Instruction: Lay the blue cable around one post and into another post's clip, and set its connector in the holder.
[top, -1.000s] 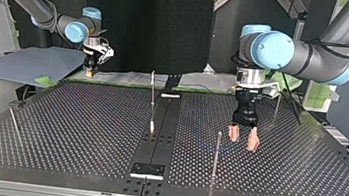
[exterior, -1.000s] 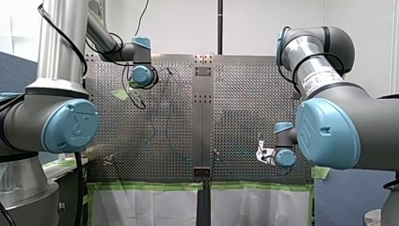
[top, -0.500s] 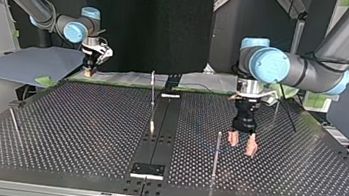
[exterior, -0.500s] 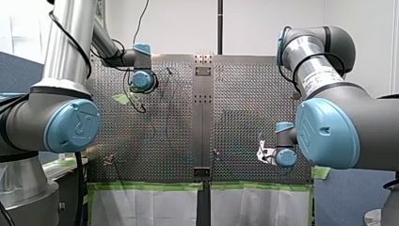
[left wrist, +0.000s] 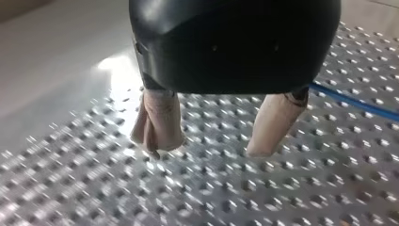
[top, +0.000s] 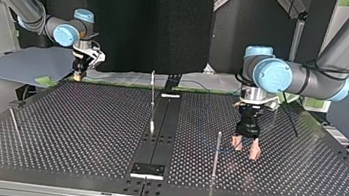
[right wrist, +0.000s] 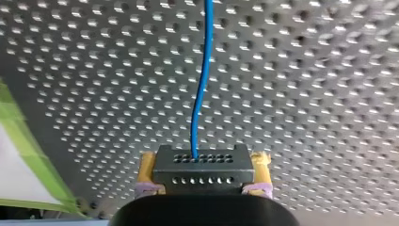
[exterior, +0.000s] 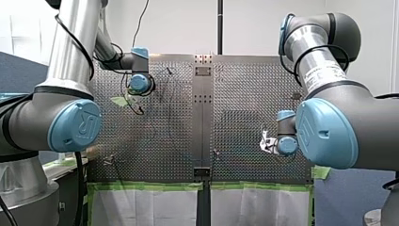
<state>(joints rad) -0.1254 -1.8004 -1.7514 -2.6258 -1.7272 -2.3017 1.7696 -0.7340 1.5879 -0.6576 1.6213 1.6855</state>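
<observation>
The right fingers (right wrist: pixel 147 170) clamp the connector (right wrist: pixel 202 165); the left fingers (left wrist: pixel 157 123) hang wide open, empty, just above the surface (left wrist: pixel 282 197). Best centre them over the cable (left wrist: pixel 353 100) before closing, leaving it slack.

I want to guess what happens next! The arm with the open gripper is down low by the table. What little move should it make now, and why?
Probably my left gripper should slide sideways until the blue cable sits between its open fingers. The cable runs beside it, outside them, while my right gripper already holds the connector.
</observation>
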